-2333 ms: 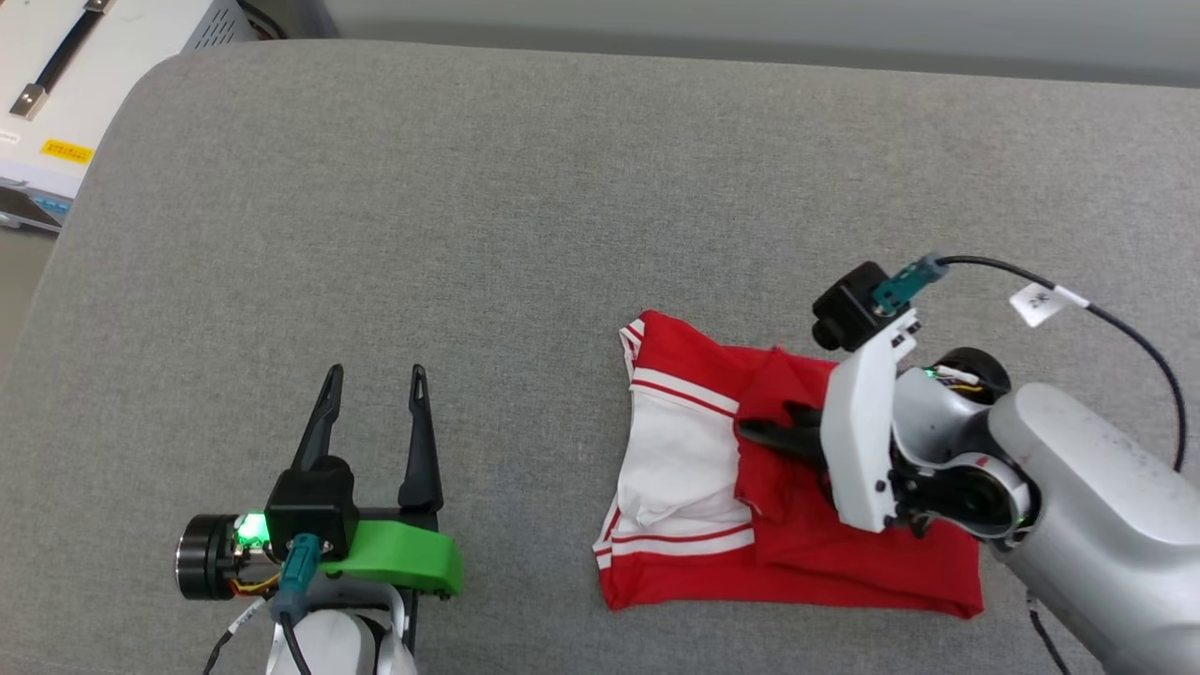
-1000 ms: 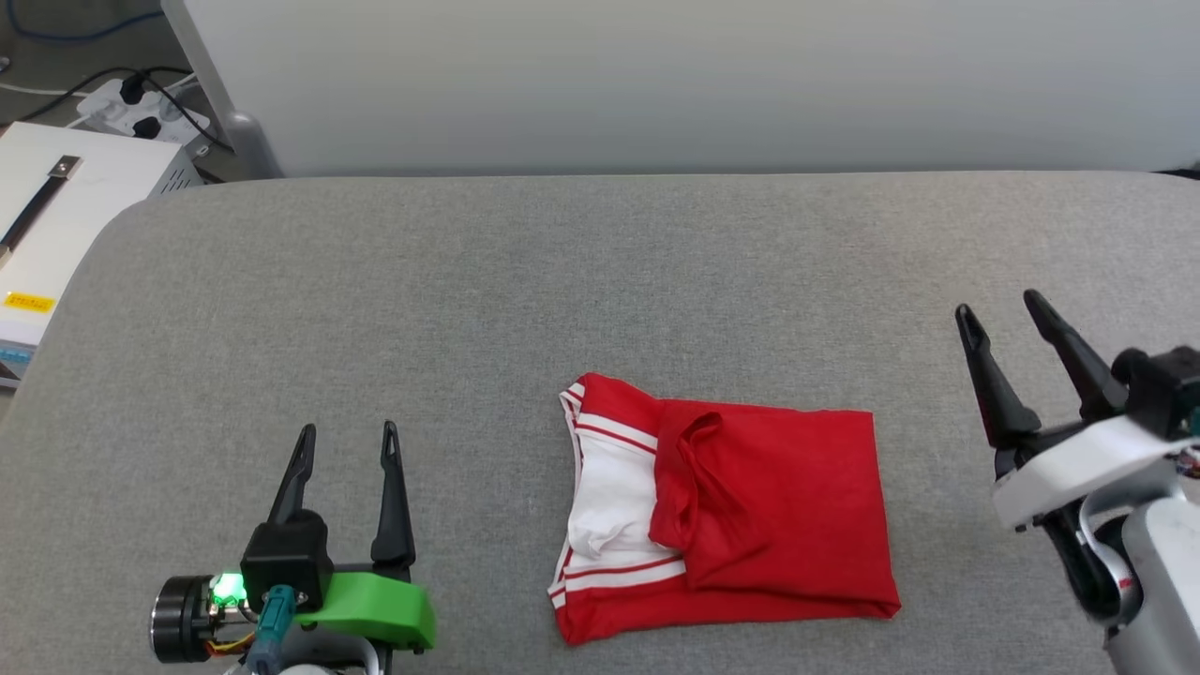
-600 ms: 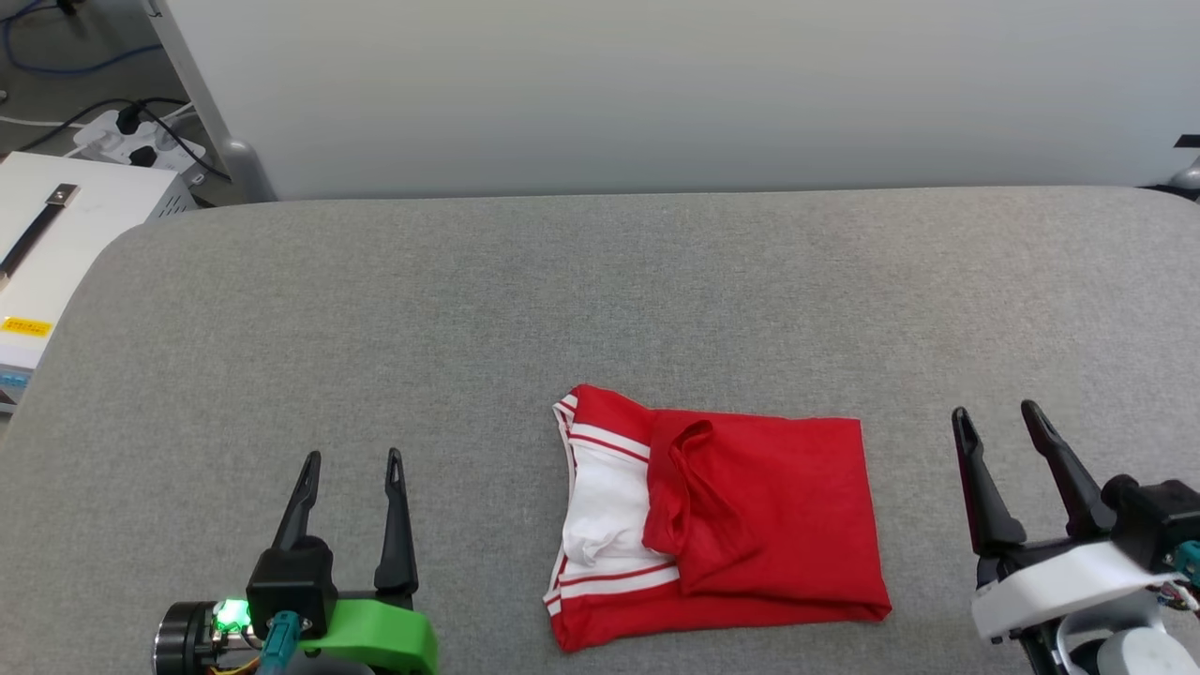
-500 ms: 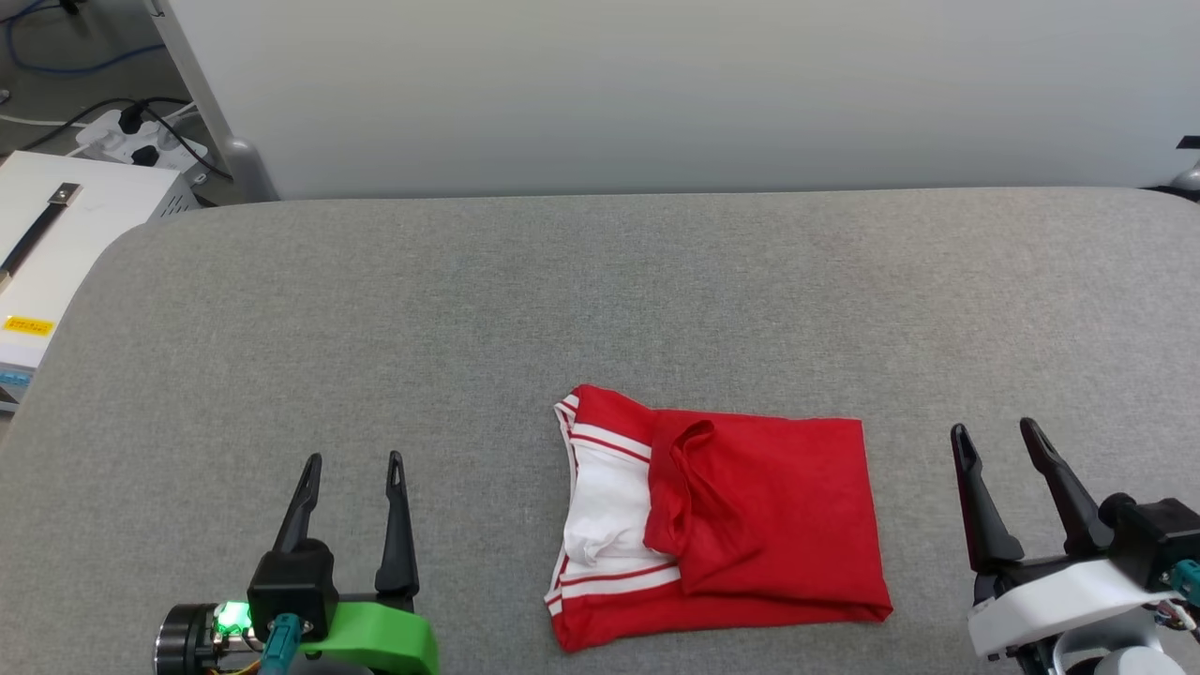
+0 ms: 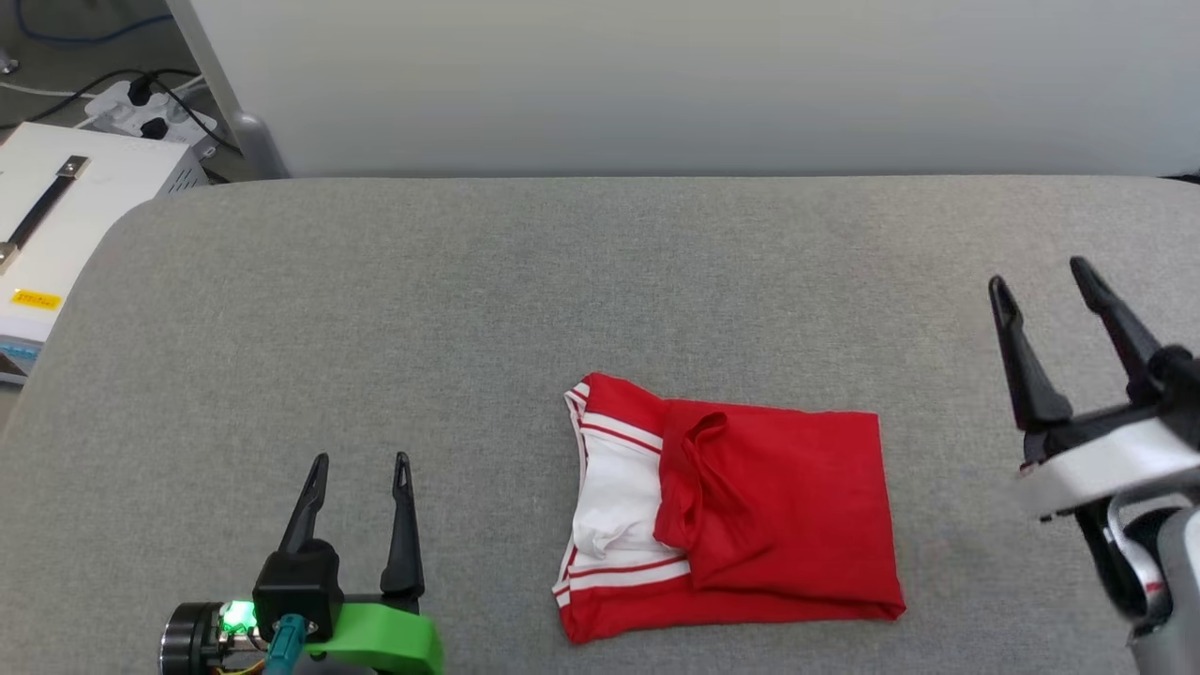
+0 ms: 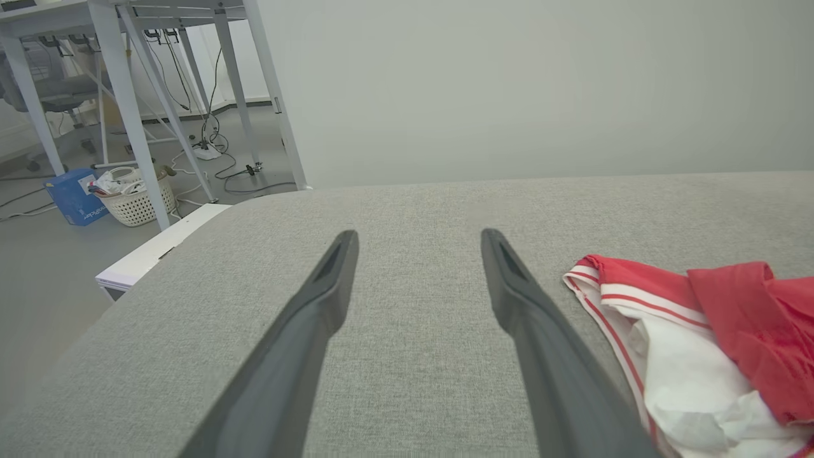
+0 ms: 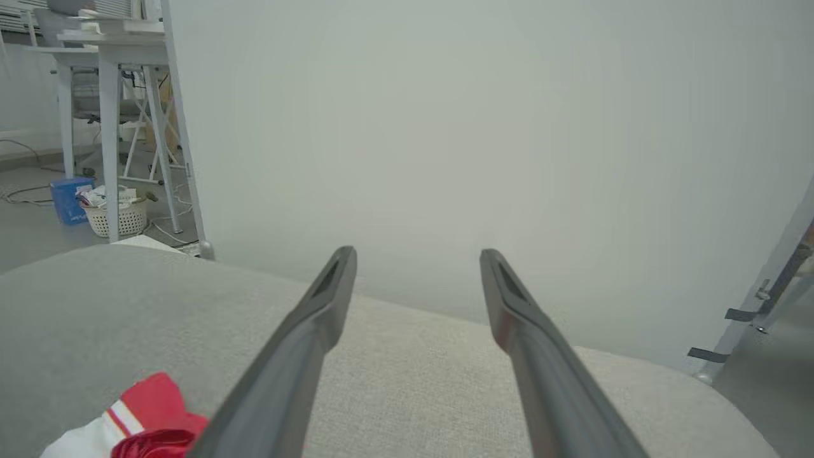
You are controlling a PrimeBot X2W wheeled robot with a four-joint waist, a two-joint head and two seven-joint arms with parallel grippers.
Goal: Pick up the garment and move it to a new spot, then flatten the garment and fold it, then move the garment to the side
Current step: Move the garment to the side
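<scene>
The garment (image 5: 750, 516) lies folded into a rough rectangle on the grey padded table (image 5: 525, 300), near its front edge. Red cloth covers its right part, and a white sleeve with red stripes shows at its left. My left gripper (image 5: 361, 464) stands open at the lower left, well apart from the garment and empty. My right gripper (image 5: 1041, 272) is open too, raised at the right beyond the garment's edge, holding nothing. The left wrist view has the garment (image 6: 693, 343) to the right of my fingers (image 6: 534, 324). A corner of the garment (image 7: 137, 423) sits at the lower left of the right wrist view.
A white box with a black handle (image 5: 56, 216) stands off the table's left end, with a power strip and cables (image 5: 150, 108) behind it. A pale partition wall (image 5: 656, 84) runs along the table's far edge. A laundry basket (image 6: 137, 197) sits on the floor beyond.
My right gripper let go of the garment and drew back to the right, then rose higher. The head camera tilted up, then slightly back. The garment and left gripper stayed put.
</scene>
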